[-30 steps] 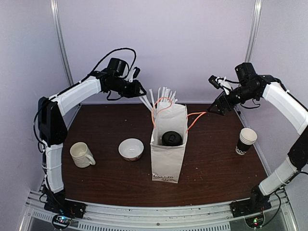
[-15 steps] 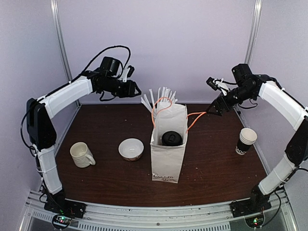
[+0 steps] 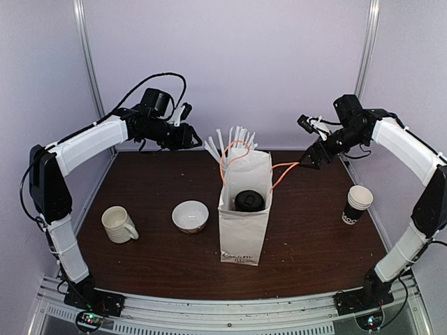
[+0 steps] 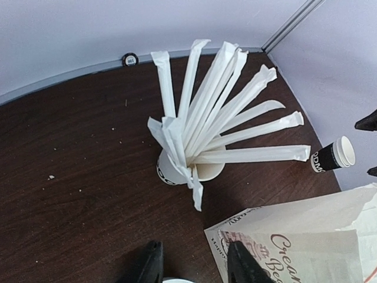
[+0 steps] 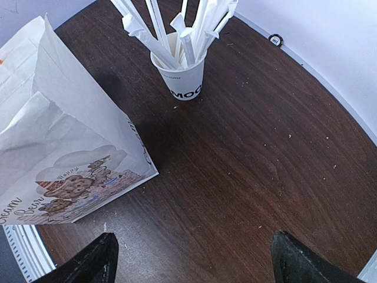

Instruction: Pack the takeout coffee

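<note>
The takeout coffee [image 3: 248,201] stands inside the open white paper bag [image 3: 244,230] at the table's middle. Only its round black lid shows. The bag also shows in the left wrist view [image 4: 294,247] and in the right wrist view [image 5: 53,130]. My left gripper [image 3: 194,137] hangs open and empty in the air behind and left of the bag [image 4: 194,266]. My right gripper [image 3: 309,158] is wide open and empty to the right of the bag [image 5: 191,256]. The tip of the bag's orange cord handle [image 3: 283,167] lies close to it.
A white paper cup of wrapped stirrer sticks [image 3: 234,139] stands just behind the bag [image 4: 177,168] [image 5: 185,76]. A lidless black paper cup [image 3: 357,204] stands at the right edge [image 4: 331,158]. A cream mug [image 3: 117,224] and a white bowl [image 3: 190,216] sit left of the bag.
My left arm has drawn back to the left, away from the bag and the stirrer cup. My right gripper has shifted only slightly. The bag and the cup in it have not moved.
</note>
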{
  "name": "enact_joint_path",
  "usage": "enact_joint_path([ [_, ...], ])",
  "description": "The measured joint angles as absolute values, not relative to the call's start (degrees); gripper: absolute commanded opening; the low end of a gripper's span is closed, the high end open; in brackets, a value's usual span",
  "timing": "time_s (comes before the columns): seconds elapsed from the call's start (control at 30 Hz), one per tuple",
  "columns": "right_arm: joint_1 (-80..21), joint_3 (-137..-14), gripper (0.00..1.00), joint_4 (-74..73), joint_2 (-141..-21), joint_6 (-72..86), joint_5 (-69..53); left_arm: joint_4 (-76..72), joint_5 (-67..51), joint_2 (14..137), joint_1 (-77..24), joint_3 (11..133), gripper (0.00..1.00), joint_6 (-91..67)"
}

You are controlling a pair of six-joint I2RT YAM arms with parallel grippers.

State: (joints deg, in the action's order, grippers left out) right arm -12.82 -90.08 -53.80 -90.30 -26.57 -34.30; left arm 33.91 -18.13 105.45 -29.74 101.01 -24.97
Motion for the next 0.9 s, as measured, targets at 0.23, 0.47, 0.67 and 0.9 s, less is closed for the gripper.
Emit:
enact_joint_path([
  [0.23,-12.8,-90.1,0.94,-53.8,-90.3,-26.6,-34.3,33.5,-18.8,110.8,-29.9,103.7,0.34,-25.4],
  [0.47,-12.8,-90.1,0.94,-53.8,-90.3,-26.6,-34.3,32.9,-20.1,113.7,-30.2,106.4,0.20,-25.8],
  [0.67,-12.8,-90.1,0.94,-53.8,-90.3,-26.6,-34.3,32.6,-21.1,114.6,-30.4,107.4,0.09,-26.1],
  [0.9,-12.8,-90.1,0.94,-53.8,-90.3,-26.6,-34.3,32.7,-21.7,114.8,-30.4,107.4,0.06,-26.3],
])
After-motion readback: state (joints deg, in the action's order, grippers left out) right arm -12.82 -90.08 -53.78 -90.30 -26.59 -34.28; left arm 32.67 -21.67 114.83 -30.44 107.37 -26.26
